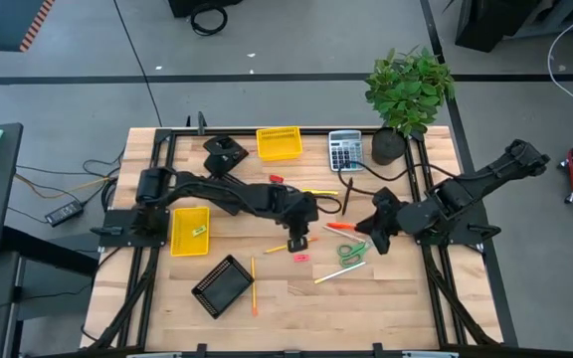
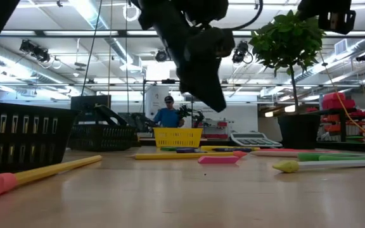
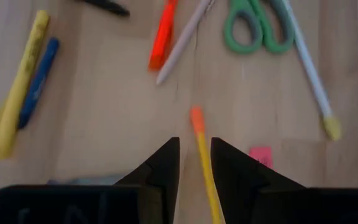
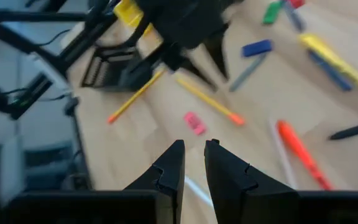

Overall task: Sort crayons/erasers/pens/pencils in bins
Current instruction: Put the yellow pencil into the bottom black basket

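Note:
My left gripper [image 1: 296,237] hangs over the table's middle, clear of the wood in the low view [image 2: 213,101]. Its fingers are narrowly open [image 3: 195,163] above a yellow pencil with an orange end [image 3: 197,121], which lies flat on the table [image 1: 281,246]. My right gripper [image 1: 377,242] is empty and narrowly open [image 4: 194,149], near the green-handled scissors [image 1: 351,252]. A pink eraser [image 1: 300,258] lies beside the pencil. Another pencil [image 1: 253,283] lies by the near black mesh bin [image 1: 221,286]. The left yellow bin [image 1: 175,244] holds a green eraser [image 1: 198,231].
A second yellow bin [image 1: 278,143], a black mesh bin [image 1: 225,155], a grey calculator [image 1: 345,150] and a potted plant [image 1: 407,91] stand along the far edge. An orange pen [image 3: 163,34], a yellow marker [image 3: 17,87] and a blue crayon [image 3: 39,81] lie mid-table. A person [image 2: 168,114] stands far behind.

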Motion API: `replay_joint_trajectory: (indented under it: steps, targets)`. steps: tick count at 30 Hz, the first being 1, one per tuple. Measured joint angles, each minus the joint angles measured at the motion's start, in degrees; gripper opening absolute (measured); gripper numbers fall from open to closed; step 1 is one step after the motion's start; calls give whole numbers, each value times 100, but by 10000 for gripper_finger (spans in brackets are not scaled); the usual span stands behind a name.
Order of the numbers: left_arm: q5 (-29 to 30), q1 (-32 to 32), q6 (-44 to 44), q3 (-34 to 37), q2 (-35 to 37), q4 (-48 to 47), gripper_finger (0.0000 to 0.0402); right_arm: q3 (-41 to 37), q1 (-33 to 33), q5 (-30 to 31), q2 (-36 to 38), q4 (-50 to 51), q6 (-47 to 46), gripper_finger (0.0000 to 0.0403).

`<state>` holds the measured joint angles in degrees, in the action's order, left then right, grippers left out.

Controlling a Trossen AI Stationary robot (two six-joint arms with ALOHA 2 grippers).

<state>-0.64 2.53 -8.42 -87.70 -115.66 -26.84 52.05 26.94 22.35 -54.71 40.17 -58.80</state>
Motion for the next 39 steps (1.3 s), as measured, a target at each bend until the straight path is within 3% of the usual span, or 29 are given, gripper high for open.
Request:
replay_joint_trajectory:
  steps: [8,12,20,27,39]
  targets:
    - [66,344,56,-4,-251,810,110,-3,-7,584,0,400,45,69]
    - [510,420,11,0,-399,819,119,-4,-4,540,4,515,101,69]
    - [853,392,-102,2,-572,933,156,-4,0,251,4,572,368,69]
    - [708,267,10,10,-716,849,176,-4,0,241,4,608,362,69]
    - [421,128,-172,9,-913,977,163,-4,-2,252,4,678,648,69]
